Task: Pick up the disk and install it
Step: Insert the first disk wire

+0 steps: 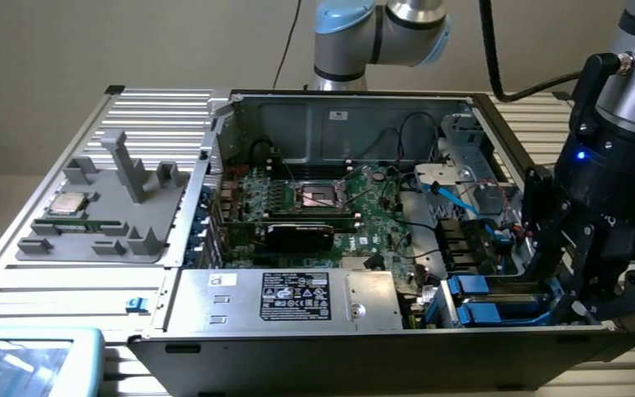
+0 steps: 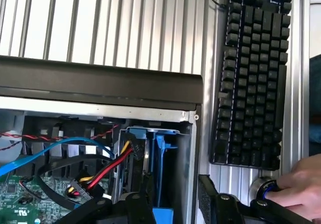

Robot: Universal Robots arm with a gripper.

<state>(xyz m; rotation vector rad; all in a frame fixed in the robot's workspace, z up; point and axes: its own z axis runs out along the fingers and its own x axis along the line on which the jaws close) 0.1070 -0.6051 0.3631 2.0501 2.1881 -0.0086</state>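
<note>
**Gripper at drive bay: snag, jam and contact risks noted**

The gripper (image 2: 178, 204) hangs over the drive bay (image 1: 494, 318) at the near corner of the computer case (image 1: 295, 364), on the exterior view's right. The disk (image 2: 161, 153) stands in that bay with its blue rails showing. Whether the gripper is clamped on it or free cannot be told.

Judged risks:
- The red, yellow and black power leads (image 2: 103, 171) run just beside the bay and could be pinched or dragged.
- A tilted disk could bind in its slot.
- A person's hand (image 2: 301, 184) rests near the gripper, beside the keyboard (image 2: 251, 73), and could be struck.

Containers, near to far:
- The open case holds the power supply (image 1: 284, 298) at its front.
- Behind that are the graphics card (image 1: 301, 236) and motherboard (image 1: 317, 207).
- On the exterior view's left, a grey tray (image 1: 97, 244) holds a CPU chip (image 1: 69, 203).
</note>
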